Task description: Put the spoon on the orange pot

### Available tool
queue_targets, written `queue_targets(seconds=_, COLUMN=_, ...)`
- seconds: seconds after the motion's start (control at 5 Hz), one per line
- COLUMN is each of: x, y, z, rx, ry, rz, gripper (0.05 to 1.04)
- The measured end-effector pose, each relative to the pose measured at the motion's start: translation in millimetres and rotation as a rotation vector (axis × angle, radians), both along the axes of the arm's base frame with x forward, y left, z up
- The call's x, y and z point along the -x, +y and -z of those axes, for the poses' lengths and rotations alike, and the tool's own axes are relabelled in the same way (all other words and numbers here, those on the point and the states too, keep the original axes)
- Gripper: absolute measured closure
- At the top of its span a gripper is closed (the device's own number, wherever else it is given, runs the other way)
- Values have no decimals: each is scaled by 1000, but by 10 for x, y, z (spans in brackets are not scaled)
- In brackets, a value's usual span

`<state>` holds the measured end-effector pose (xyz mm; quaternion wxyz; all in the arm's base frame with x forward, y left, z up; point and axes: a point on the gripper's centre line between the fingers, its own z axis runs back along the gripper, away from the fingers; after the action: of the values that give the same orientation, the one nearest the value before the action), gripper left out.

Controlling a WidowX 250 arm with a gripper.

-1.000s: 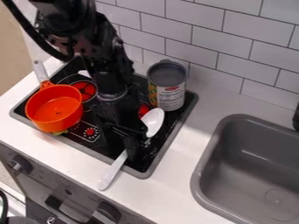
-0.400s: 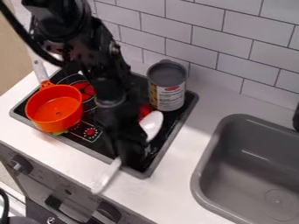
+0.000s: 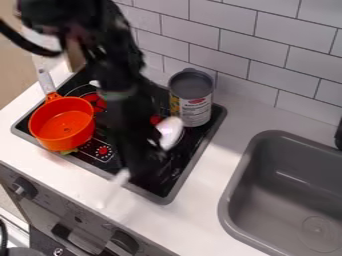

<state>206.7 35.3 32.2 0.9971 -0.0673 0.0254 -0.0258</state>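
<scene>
The spoon is shifting together with the hand: both its bowl and its handle are sliding over toward the pot's side, and the handle's end is smearing with speed above the bench. Since the whole spoon is travelling as one with the hand, the hand is evidently pinching it around the middle, near where bowl and handle are joining. So the grasp is seemingly working and the carry is just beginning; the placing is still waiting to be done.

The pot is keeping its spot, sitting at the far left of the stove, its open mouth facing up. The can is standing behind the bowl, also unmoved.

The arm is coming in from the upper left and hanging steeply over the stove, the hand pointing down. The spoon is lying slantwise across it, bowl toward the can, handle toward the front. The next move is calling for enough height to be clearing the pot's rim; a low pass is risking a knock.
</scene>
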Motion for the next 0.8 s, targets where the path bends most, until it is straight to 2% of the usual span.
queue_targets(seconds=0.2, x=22, y=304, z=-125, rx=-79, ry=55, rz=-93, gripper=962)
queue_targets(seconds=0.4, x=139, y=681, z=-197, rx=-137, ry=91, rz=-153, gripper=962)
queue_targets(seconds=0.6, x=273, y=1025, z=-241, rx=-176, ry=121, rz=-172, gripper=962)
queue_targets(seconds=0.8, x=303, y=1228, z=-258, rx=-225, ry=166, rz=-173, gripper=962)
